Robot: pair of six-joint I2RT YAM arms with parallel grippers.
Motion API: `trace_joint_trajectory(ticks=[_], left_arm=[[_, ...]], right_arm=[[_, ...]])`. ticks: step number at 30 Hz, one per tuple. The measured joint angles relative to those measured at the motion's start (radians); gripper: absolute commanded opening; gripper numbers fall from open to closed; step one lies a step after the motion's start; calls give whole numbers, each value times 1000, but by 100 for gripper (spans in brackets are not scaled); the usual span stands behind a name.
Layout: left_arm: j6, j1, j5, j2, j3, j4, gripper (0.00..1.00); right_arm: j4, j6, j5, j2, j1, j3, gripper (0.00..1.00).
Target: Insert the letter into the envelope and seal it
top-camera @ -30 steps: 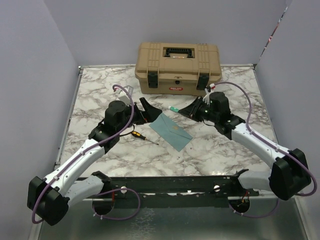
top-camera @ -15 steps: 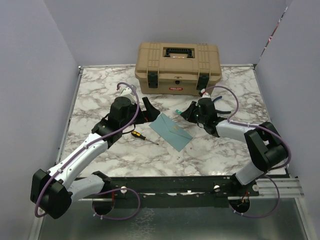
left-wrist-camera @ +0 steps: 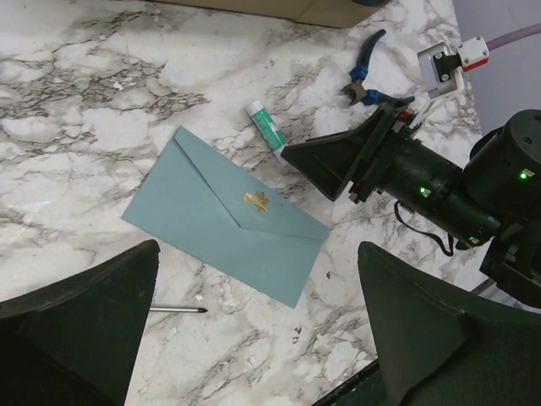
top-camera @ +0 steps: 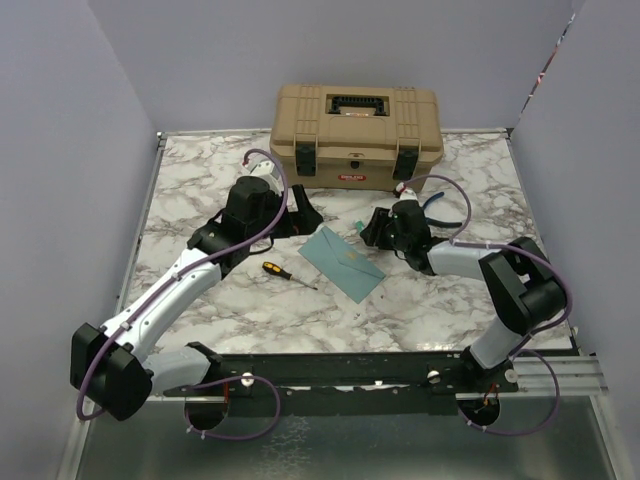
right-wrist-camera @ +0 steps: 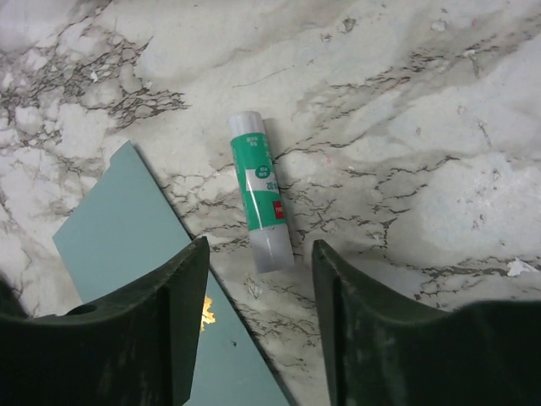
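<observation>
Envelope (left-wrist-camera: 228, 216): lies flat on your surface (top-camera: 195, 190), flap shut.
Left claw (left-wrist-camera: 258, 326): released, over the envelope.
Right claw (right-wrist-camera: 258, 313): released, you see the glue stick (right-wrist-camera: 260, 203) end between its fingers.

envelope (left-wrist-camera: 203, 222): teal | glue stick (right-wrist-camera: 261, 199): green-white | table (top-camera: 185, 175): grey-veined marble

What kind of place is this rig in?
Probably a lab test cell: plain grey walls box in a marble-pattern tabletop, with staged props, a tan toolbox and a teal envelope, laid out on it.

Labels on glue stick (right-wrist-camera: 260, 203) and toolbox (top-camera: 356, 135) seem illegible.
</observation>
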Motion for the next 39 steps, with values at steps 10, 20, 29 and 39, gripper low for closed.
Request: trace_joint_trajectory(ticks=[10, 20, 29, 39], left_arm=[[33, 4, -137, -20, 97, -191, 99], [88, 4, -412, -264, 134, -345, 99], [145, 4, -586, -453, 185, -374, 99], [200, 4, -538, -511, 235, -389, 99]], right_arm=[[-378, 4, 118, -151, 0, 115, 100], [-989, 45, 348, -353, 0, 396, 100], [-1298, -4, 482, -587, 0, 545, 100], [-1250, -124, 390, -924, 0, 671, 100]])
